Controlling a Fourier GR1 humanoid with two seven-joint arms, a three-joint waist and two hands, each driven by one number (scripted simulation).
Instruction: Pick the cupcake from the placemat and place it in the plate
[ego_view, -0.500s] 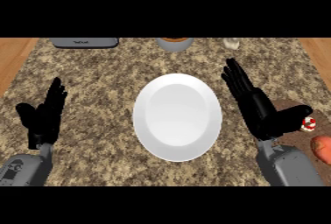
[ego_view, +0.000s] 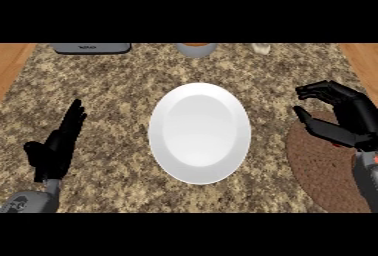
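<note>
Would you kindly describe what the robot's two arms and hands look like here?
Both hands, left hand and right hand, are black with jointed fingers and a thumb. Each sits on a grey forearm entering from the lower edge. No cables show, but the left forearm has a dark marking.

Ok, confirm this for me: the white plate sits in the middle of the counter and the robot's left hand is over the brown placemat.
One detail is wrong: it is the right hand, fingers curled, that is over the brown placemat. The left hand rests open at the other side. The head view shows it; the white plate is indeed central.
</note>
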